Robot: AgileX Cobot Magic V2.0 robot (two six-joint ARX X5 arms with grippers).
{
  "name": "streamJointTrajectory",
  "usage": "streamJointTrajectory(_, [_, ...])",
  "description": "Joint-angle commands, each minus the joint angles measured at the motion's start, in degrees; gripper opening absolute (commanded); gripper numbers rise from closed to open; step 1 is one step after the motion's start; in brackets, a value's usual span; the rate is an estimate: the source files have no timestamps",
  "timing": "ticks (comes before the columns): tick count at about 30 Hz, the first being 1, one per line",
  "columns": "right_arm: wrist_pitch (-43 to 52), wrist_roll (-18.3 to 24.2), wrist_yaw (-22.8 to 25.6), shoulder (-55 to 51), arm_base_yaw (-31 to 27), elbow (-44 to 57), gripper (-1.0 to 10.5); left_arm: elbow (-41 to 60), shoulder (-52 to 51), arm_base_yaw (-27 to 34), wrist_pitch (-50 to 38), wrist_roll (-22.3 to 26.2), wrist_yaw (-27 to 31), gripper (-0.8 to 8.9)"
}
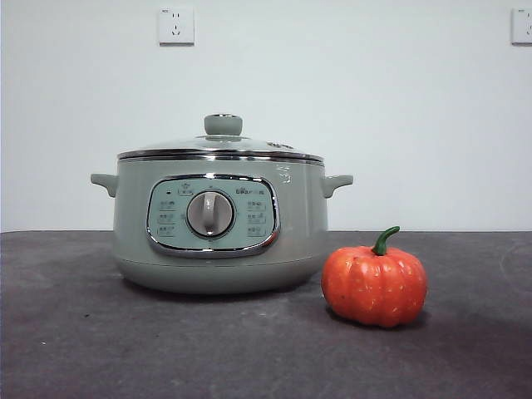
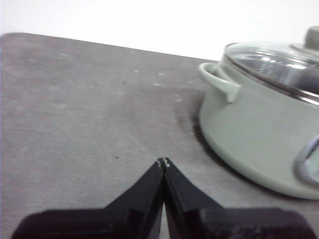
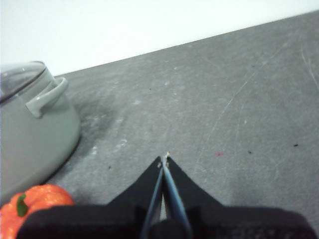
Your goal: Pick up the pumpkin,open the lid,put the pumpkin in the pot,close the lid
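Note:
The sage-green pot (image 1: pixel 218 224) stands on the dark table with the glass lid (image 1: pixel 220 146) resting on it, green knob on top. Just to its right, near the front, sits the orange pumpkin (image 1: pixel 374 283) with a curved green stem. The front view shows neither arm. My left gripper (image 2: pixel 163 161) hovers shut over bare table beside the pot (image 2: pixel 259 129), its lid (image 2: pixel 279 62) in place. On the other side of the pot (image 3: pixel 30 134) my right gripper (image 3: pixel 164 158) is shut over the table, with the pumpkin (image 3: pixel 30 206) beside it and nothing in its jaws.
A white wall with two sockets (image 1: pixel 176 25) rises behind the table. The dark grey tabletop (image 1: pixel 249 349) stretches in front of the pot and to both sides.

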State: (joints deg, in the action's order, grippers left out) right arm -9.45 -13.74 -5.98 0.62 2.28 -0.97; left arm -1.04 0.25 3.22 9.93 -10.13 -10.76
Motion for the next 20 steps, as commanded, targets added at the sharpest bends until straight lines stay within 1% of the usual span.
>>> streamJointTrajectory(1, [-0.5,-4.9,-1.1,0.1,0.2,-0.3,-0.1,0.2,-0.1,0.2,0.0,-3.9,-1.6,-0.08])
streamJointTrajectory(3, [-0.7,-6.3,-2.2,0.2,0.2,-1.9,-0.1,-1.2,-0.1,0.2,0.8,-5.3,-1.7,-0.08])
streamJointTrajectory(5, [-0.9,-6.9,-3.0,0.3,0.2,-4.0,-0.1,-3.3,-0.1,0.2,2.3,-5.4,-1.7,-0.08])
streamJointTrajectory(9, [-1.3,-7.2,-2.9,2.5,0.2,-9.4,-0.1,-8.4,0.0,0.2,5.7,-7.8,-1.7,-0.08])
streamJointTrajectory(13, [-3.8,-7.1,-3.1,7.1,0.2,-15.8,-0.1,-13.6,0.6,0.2,9.4,-8.1,-1.8,-0.08])
streamJointTrajectory(15, [-6.8,-6.0,-3.7,10.6,0.2,-20.1,-0.1,-16.6,1.7,0.2,12.3,-7.9,-3.5,-0.08])
streamJointTrajectory(18, [-12.4,-2.2,-7.7,16.2,0.2,-26.8,-0.1,-21.0,4.6,0.2,16.0,-7.4,-7.7,-0.08])
streamJointTrajectory(20, [-16.4,0.3,-10.4,19.7,0.2,-31.0,-0.1,-23.6,6.7,0.2,17.9,-6.2,-10.5,-0.08])
